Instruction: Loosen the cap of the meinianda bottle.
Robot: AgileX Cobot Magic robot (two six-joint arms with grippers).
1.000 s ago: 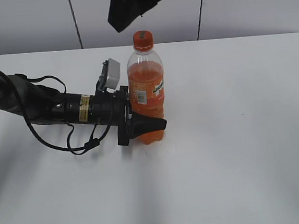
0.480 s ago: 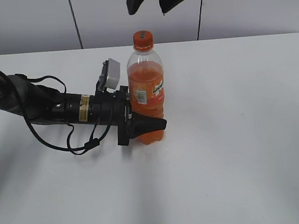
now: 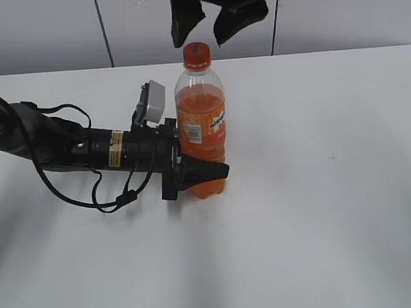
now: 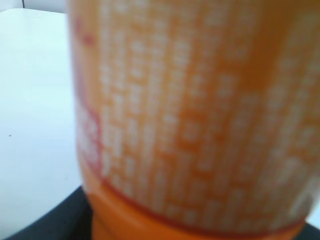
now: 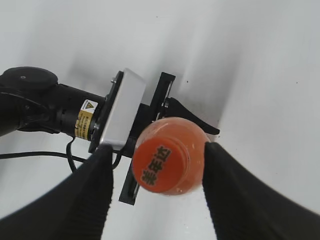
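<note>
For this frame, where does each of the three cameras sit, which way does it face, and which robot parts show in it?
Exterior view: in front, slanting down at the white table; left gripper clamps the slim clear orange-soda bottle, right gripper hangs open above.
Left wrist view: against the bottle's orange label, facing it sideways; only a dark gripper edge shows.
Right wrist view: above, facing straight down on the small round orange cap; both dark fingers flank it.
Shared: exterior and right wrist views both show cap, bottle and left arm.

The white table (image 3: 325, 208) was the only non-task item on the work surface. Behind its far edge stood a pale grey wall (image 3: 36, 32) divided by two dark vertical seams (image 3: 102, 30). Soft shadows lay near the front left corner.
</note>
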